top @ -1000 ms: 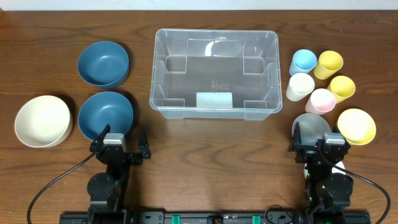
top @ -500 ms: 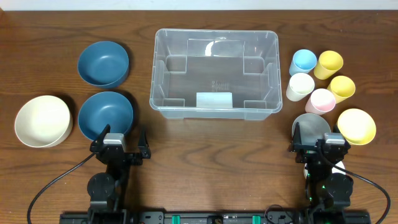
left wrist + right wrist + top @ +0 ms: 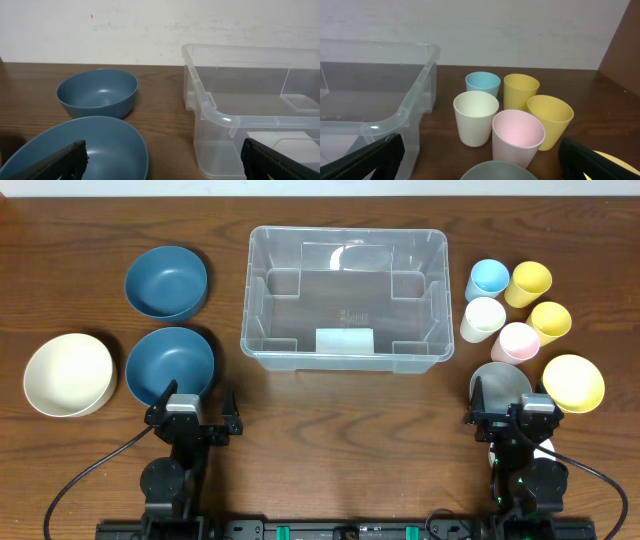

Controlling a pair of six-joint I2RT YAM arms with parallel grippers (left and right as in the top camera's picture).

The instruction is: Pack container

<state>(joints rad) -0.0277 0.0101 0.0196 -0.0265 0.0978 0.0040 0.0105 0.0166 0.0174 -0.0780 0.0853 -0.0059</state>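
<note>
Your left gripper (image 3: 193,408) has its fingers (image 3: 65,159) spread wide with nothing between them; your right gripper (image 3: 510,408) stands just as wide and just as empty. Just ahead of the left lies a blue bowl (image 3: 170,365); below and ahead of the right, clear of its fingers, is a grey bowl (image 3: 495,375), with cups (image 3: 476,117) clustered beyond. Between the two groups the container (image 3: 290,361) sits upright on the table (image 3: 330,415), open-topped and empty, its white label toward you. Expect it to be light, smooth and slippery, with thin walls that may flex; if you must shift it, pinch the rolled rim near a corner, where it looks stiffest; the flat walls offer no purchase.
</note>
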